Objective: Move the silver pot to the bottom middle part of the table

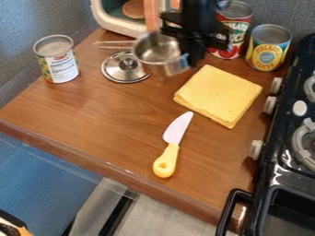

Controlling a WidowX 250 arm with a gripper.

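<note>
At the top centre, the black gripper [189,54] hangs down against the right side of the silver pot [158,54], shut on its rim. The small pot looks slightly blurred and its open top faces up, with its handle toward the left. It is above the back of the brown table [92,113], just right of a round silver lid [125,67]. The pot's base is clear of the wood.
Folded yellow cloth [218,94] lies right of centre, with a yellow-handled knife [171,150] in front. One can [56,60] stands at left; two more, a red one [230,30] and a yellow one [269,48], stand behind. A stove [289,170] borders the right.
</note>
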